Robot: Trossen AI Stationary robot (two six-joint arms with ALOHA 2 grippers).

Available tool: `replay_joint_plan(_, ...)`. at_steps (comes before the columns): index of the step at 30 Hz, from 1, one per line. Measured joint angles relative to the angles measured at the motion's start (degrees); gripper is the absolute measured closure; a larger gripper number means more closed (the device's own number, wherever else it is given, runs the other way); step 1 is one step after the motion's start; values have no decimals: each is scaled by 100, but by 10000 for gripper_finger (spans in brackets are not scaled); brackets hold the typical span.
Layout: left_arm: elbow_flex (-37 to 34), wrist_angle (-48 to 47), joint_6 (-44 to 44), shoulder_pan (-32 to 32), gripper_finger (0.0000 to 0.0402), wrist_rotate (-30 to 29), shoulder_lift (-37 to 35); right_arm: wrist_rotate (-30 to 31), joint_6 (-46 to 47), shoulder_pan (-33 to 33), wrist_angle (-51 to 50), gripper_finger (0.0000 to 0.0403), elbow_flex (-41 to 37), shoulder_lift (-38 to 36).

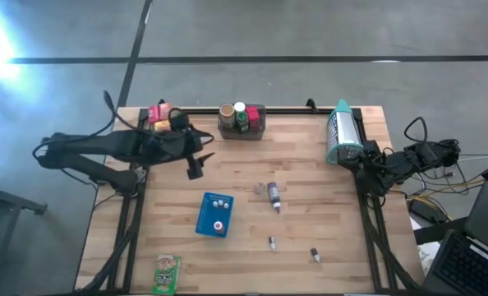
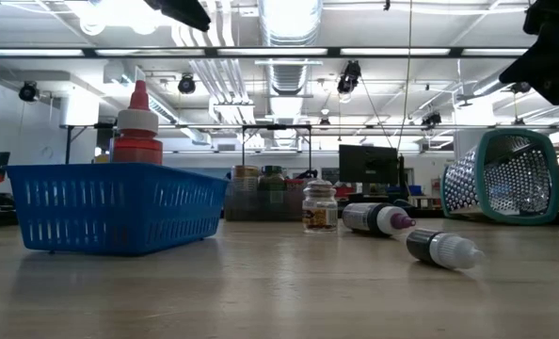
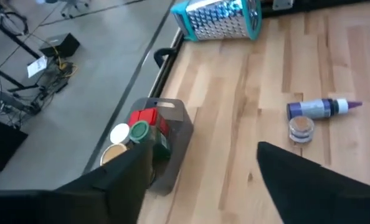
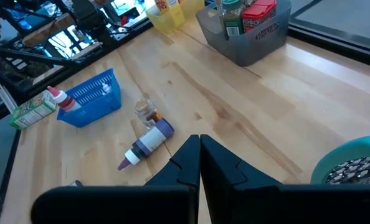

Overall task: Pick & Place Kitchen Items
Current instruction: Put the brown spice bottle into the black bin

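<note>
purple-capped bottle (image 1: 274, 198) lying mid-table | small jar (image 1: 271, 188) upright beside it | green box (image 1: 167, 274) near front edge

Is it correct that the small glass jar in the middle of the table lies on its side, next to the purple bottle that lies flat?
Not quite. The small glass jar stands upright, lid on top; the low view shows this plainly. The rest holds: it is in the middle of the table, next to the purple bottle, which does lie flat.
</note>
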Motion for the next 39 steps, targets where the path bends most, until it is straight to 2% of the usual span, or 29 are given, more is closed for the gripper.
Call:
replay_joint_plan(4,141,17,424,11,73,250,304,1,-2,0,-2,394,0,0)
replay_joint_plan(12,318,62,923,160,71,465,928,1,-2,0,-2,394,0,0)
replay_joint_plan(17,404,243,663,293,71,1541,1266,1,-2,0,-2,394,0,0)
replay_joint_plan(22,387,762,664,286,71,2084,1801,1,-2,0,0,394,0,0)
replay_joint_plan(32,570,1169,584,337,72,2253,3150,1,-4,0,0,394,0,0)
replay_joint_plan(39,964,1236,392,396,73,2939,3781,1,-4,1,0,394,0,0)
